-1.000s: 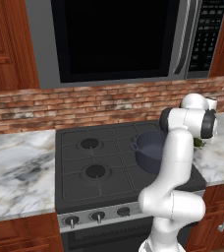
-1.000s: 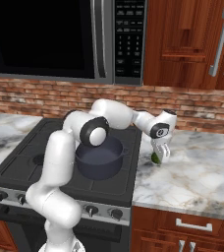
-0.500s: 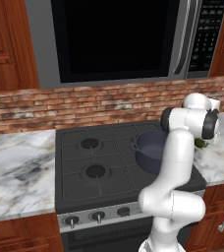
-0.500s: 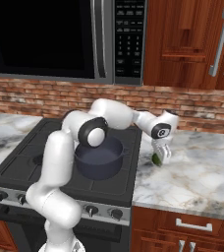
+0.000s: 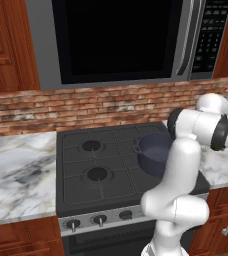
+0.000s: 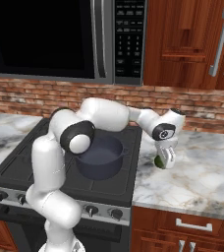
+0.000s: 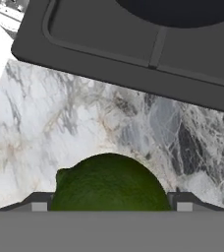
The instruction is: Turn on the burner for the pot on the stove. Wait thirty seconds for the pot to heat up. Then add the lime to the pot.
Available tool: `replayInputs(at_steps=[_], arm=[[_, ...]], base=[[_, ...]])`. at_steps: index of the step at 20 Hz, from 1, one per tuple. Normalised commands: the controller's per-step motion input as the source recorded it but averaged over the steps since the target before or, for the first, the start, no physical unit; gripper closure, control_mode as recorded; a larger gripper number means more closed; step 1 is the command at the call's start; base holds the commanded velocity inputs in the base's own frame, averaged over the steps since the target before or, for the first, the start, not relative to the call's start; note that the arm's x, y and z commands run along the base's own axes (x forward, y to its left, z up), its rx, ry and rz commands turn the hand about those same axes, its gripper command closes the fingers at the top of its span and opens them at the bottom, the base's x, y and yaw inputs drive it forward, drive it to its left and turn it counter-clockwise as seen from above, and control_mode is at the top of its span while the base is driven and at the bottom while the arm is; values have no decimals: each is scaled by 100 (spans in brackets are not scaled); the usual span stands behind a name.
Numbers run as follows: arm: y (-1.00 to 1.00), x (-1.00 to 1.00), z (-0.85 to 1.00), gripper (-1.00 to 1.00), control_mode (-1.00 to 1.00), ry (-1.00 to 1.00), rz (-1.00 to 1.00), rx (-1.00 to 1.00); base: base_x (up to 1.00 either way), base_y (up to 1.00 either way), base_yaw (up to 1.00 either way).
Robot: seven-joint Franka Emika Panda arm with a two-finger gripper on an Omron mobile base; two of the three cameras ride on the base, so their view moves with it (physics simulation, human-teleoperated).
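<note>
The lime [image 7: 109, 183] is held in my gripper, over the marble counter just right of the stove [image 6: 15, 162]. My gripper [image 6: 165, 158] points down, closed on the lime [image 6: 158, 162], with one fingertip [image 7: 39, 202] on each side of the fruit and pressed against its skin. The dark blue-grey pot [image 6: 101, 156] stands lidless on the stove's front right burner, to the left of the gripper. In the left base view the pot [image 5: 153, 150] is partly behind my arm on the stove [image 5: 101, 167], and the lime is hidden by the forearm.
A microwave [image 5: 121, 40] hangs above the stove, with a brick backsplash [image 5: 86, 107] behind it. The knobs [image 5: 100, 219] line the stove's front strip. Marble counter [image 6: 202, 177] stretches to the right, and wooden cabinets [image 6: 192, 44] hang above it.
The hand has moved slightly to the right and toward the front, carrying the lime. The pot has stayed where it was.
</note>
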Motion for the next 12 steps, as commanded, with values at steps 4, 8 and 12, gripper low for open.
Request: replayInputs(at_steps=[4, 8, 12], arm=[[1, -100, 38, 100, -100, -16, -3, -7], [0, -91, 27, 100, -100, -10, -4, -8], [0, -74, 68, 100, -100, -6, -1, -12]], base=[[0, 0, 0], [0, 0, 0], [0, 0, 0]])
